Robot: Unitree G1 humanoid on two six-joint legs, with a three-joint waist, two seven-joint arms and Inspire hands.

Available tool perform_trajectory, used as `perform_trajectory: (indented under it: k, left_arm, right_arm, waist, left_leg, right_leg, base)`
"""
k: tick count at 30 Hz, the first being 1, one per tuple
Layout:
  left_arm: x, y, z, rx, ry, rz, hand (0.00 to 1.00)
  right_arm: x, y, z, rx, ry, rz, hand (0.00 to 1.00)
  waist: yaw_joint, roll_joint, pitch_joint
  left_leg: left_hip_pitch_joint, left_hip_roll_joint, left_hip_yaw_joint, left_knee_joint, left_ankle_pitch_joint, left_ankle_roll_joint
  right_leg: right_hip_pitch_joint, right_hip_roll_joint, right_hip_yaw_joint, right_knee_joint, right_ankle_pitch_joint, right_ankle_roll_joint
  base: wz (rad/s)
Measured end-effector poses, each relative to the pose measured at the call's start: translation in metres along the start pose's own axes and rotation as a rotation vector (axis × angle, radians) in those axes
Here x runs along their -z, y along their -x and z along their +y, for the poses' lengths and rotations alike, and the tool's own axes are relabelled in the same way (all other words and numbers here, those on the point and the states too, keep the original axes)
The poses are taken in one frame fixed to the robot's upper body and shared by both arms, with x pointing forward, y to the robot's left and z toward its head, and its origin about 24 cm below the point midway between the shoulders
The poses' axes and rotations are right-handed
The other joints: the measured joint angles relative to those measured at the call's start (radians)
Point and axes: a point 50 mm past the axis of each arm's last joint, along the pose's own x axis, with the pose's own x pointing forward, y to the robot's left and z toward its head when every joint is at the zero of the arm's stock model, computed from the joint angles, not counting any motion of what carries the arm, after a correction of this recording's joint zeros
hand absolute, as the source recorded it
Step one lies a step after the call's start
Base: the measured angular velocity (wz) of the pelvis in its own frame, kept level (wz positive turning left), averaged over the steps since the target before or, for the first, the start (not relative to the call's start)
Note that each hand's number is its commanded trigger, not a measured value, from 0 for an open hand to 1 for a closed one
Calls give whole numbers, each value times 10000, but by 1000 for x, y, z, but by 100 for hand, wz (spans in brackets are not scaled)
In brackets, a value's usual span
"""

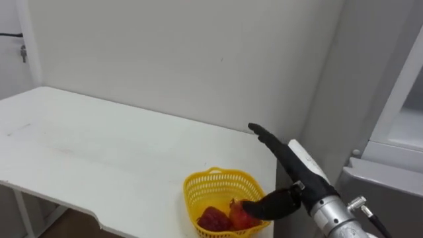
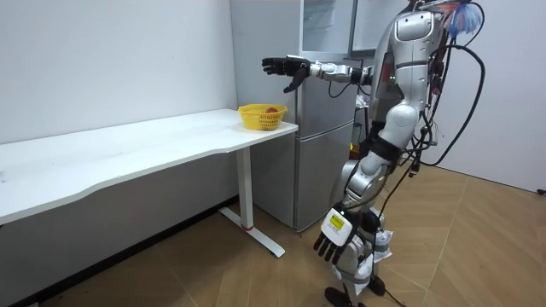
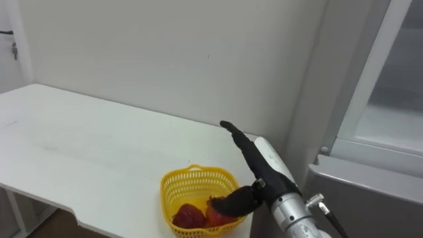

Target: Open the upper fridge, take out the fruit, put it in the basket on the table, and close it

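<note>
While the robot stands by the fridge (image 2: 324,136), off the basket's (image 1: 198,183) end of the table (image 1: 99,152), its right hand (image 1: 285,157) hovers over the basket's right rim, fingers straight, thumb drooping, holding nothing. Red fruit (image 1: 213,219) lies inside the basket. The left hand (image 2: 331,241) hangs well below basket level, fingers relaxed, empty.

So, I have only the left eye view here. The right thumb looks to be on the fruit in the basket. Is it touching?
Observer: No. The room view shows the right hand open and high above the basket, with a gap between them.
Operator: And the left hand?
Observer: The left hand hangs open beside the leg, holding nothing.
Operator: Where does the robot stand?
Observer: By the fridge, just past the end of the table.
</note>
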Motion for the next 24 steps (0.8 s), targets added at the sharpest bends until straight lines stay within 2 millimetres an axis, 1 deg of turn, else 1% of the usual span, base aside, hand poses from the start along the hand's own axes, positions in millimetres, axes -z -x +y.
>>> perform_trajectory:
  k: [3, 5, 7, 8, 9, 10, 12, 13, 14, 15, 17, 19, 21, 23, 24]
  left_arm:
    - [0, 0, -3, -110, -67, -29, 0]
    - [3, -1, -5, -176, -31, 110, 0]
    - [3, -1, -8, -118, 5, 133, 0]
    - [3, -1, -10, -54, 35, 133, 0]
    - [3, -1, -12, -24, 42, 132, 0]
    - [2, -1, -13, 18, 51, 119, 0]
    - [2, -1, -16, 72, 66, 133, 0]
    - [2, -1, -16, 64, 64, 138, 0]
    - [2, -1, -16, 14, 34, 141, 0]
    - [2, -2, -16, -29, 14, 172, 0]
    - [4, -2, -16, -121, 11, 318, 0]
    - [4, -2, -15, -258, 13, 294, 0]
    - [4, -2, -17, -201, 52, 246, 0]
    - [4, -2, -20, -118, 143, 215, 0]
    - [3, -3, -22, -36, 229, 260, 0]
  right_arm:
    - [-16, -1, -3, 255, -201, -738, 0]
    - [-27, 0, -6, 533, -474, -1323, 0]
    - [-33, 3, -11, 866, -711, -1610, 0]
    - [-35, 5, -14, 1084, -791, -1730, 0]
    - [-35, 6, -15, 1174, -834, -1764, 0]
    - [-36, 8, -16, 1323, -909, -1801, 0]
    - [-38, 10, -15, 1439, -1033, -1897, 0]
    - [-42, 13, -14, 1518, -1149, -2032, 0]
    - [-45, 16, -14, 1543, -1187, -2207, 0]
    - [-47, 17, -14, 1561, -1203, -2282, 0]
    - [-52, 20, -14, 1728, -1319, -2516, 0]
    - [-52, 28, -13, 1880, -1446, -2579, 0]
    - [-50, 35, -11, 2049, -1652, -2557, 0]
    - [-51, 41, -8, 2187, -1921, -2548, 0]
    - [-51, 47, -7, 2264, -2136, -2497, 0]
  waist:
    - [-67, -4, -4]
    - [-180, 10, -11]
    - [-198, 58, -18]
    - [-207, 107, 2]
    - [-218, 127, 3]
    - [-228, 154, -16]
    - [-250, 221, -26]
    - [-300, 268, -52]
    - [-405, 315, -51]
    - [-420, 348, -60]
    - [-502, 440, -85]
    - [-574, 450, -88]
    - [-627, 501, -106]
    - [-733, 583, -128]
    - [-813, 659, -148]
  left_leg:
    - [67, 1, 7, 18, -3, 5]
    - [81, 5, 18, 28, -5, 8]
    - [74, 11, 30, 18, -10, 15]
    - [74, 13, 35, -9, -20, 23]
    - [79, 18, 44, -20, -32, 27]
    - [95, 22, 65, -43, -33, 27]
    - [156, 54, 185, -76, -36, 23]
    - [145, 62, 211, -77, -40, 20]
    - [141, 66, 243, -84, -40, 20]
    - [141, 75, 289, -91, -40, 20]
    - [150, 121, 479, -128, -41, 22]
    - [184, 148, 615, -169, -40, 22]
    - [233, 171, 761, -243, -42, 23]
    - [212, 203, 933, -282, -44, 28]
    - [204, 220, 1004, -283, -68, 40]
  right_leg:
    - [6, -2, 18, -4, 2, 3]
    - [15, -2, 19, 3, 4, 5]
    - [21, -1, 24, 16, 9, 9]
    - [49, -2, 24, 25, 9, 10]
    - [53, 1, 40, 30, 9, 10]
    - [49, 2, 69, 37, 9, 10]
    - [44, 24, 199, 49, 14, 3]
    - [10, 32, 254, 70, 15, 2]
    - [-21, 31, 286, 106, 15, 2]
    - [-46, 31, 327, 130, 14, 2]
    - [-151, 68, 572, 173, 20, -10]
    - [-182, 79, 660, 182, 24, -16]
    - [-237, 106, 861, 196, 25, -17]
    - [-364, 128, 1049, 248, 41, -16]
    - [-397, 141, 1106, 251, 69, -14]
  base:
    - [-1]
    - [0]
    - [0]
    - [0]
    - [0]
    - [-9]
    - [-15]
    - [-11]
    - [-9]
    - [-20]
    - [-25]
    - [-19]
    - [-26]
    - [-27]
    - [-17]
